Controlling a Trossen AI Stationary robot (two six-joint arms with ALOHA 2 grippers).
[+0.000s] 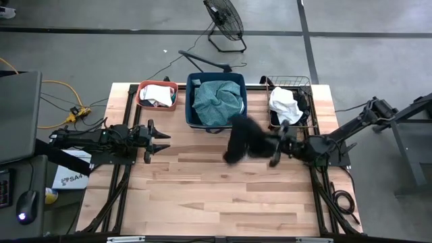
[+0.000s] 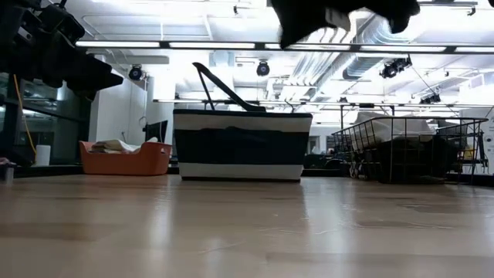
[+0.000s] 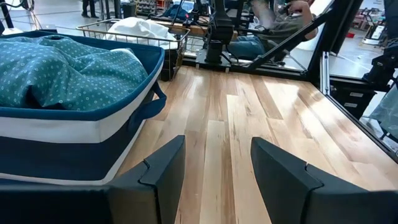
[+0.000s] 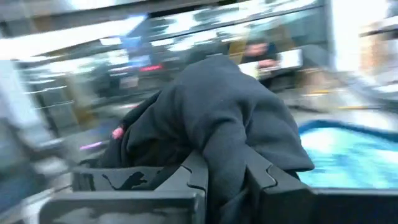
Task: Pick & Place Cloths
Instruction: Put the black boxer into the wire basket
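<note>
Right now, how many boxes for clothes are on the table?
3: orange basin at the back left, navy tub in the middle, wire basket at the back right.

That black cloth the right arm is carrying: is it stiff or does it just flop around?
Probably floppy: the black cloth sags and drapes from the right pincer, folding over its fingers. Likely light, since a narrow pinch holds it above the table. It may swing or slip while moving.

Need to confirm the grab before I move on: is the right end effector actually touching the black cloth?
Touching. In the right wrist view the right end effector has its fingers pinched on the black cloth, which bunches between them.
</note>
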